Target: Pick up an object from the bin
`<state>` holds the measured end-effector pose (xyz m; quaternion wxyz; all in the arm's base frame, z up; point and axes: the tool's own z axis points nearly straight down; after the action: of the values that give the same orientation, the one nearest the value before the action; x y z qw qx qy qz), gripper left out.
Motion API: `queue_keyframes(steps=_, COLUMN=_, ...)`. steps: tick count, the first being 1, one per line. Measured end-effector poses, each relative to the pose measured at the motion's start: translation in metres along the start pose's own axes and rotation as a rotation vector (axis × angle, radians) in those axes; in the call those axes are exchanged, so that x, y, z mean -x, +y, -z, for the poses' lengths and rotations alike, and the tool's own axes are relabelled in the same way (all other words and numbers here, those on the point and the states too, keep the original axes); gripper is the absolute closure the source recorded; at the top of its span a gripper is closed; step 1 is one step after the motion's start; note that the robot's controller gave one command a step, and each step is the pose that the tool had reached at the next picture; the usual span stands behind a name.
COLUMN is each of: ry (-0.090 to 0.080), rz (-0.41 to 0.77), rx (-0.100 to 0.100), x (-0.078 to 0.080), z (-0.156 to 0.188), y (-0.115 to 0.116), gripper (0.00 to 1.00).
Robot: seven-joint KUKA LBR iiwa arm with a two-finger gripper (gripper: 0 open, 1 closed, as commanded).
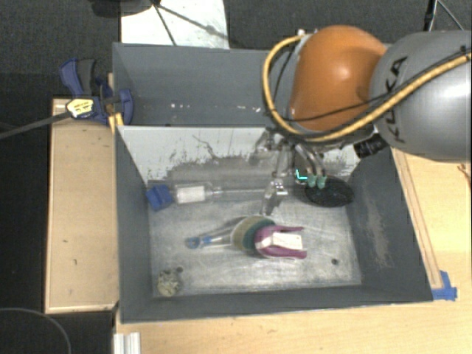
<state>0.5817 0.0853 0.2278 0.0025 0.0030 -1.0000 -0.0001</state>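
Observation:
My gripper [277, 189] hangs below the orange-covered wrist, toward the back right of the bin. Its metal tip is at the right end of a clear tube with a blue cap [193, 195], which lies along the back of the floor; I cannot tell whether they touch. Just in front of the gripper lies a purple and white tape dispenser with its roll [274, 242]. A thin clear stick with a blue end [209, 240] lies against the dispenser's left side. A black round disc [329, 193] sits just right of the gripper.
A small grey-brown lump [169, 282] lies in the front left corner. The bin's sloping walls close in on all sides, and the arm comes in over the back right wall.

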Motion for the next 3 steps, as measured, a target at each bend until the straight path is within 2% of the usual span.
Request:
queue_keyframes(steps=1, ry=-0.001, rz=0.163, rx=-0.001, x=-0.036, z=-0.144, y=-0.067, gripper=0.00)
queue_keyframes(steps=2, ry=-0.007, rz=0.253, rx=-0.001, x=-0.058, z=-0.127, y=-0.082, gripper=0.00)
queue_keyframes(steps=3, ry=-0.006, rz=-0.052, rx=0.000, x=-0.084, z=-0.128, y=-0.089, gripper=0.00)
